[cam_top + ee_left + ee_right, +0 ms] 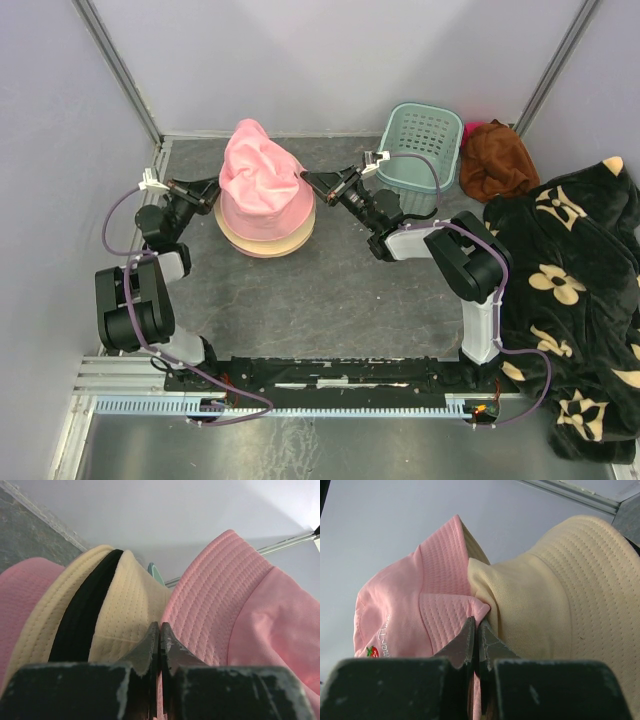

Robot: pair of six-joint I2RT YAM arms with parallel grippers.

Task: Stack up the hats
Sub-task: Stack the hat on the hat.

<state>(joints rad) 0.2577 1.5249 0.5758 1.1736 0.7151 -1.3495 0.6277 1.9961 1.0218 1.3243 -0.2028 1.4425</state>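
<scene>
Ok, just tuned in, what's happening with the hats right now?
Stacking is under way at the back left of the table. The left pincer and right pincer are each shut on the brim of the top pink hat, from opposite sides, over a beige hat. The teal basket, rust-brown cloth and black floral blanket sit to the right.

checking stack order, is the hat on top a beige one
No, a pink hat sits on top, with a beige hat showing its brim beneath it.
</scene>
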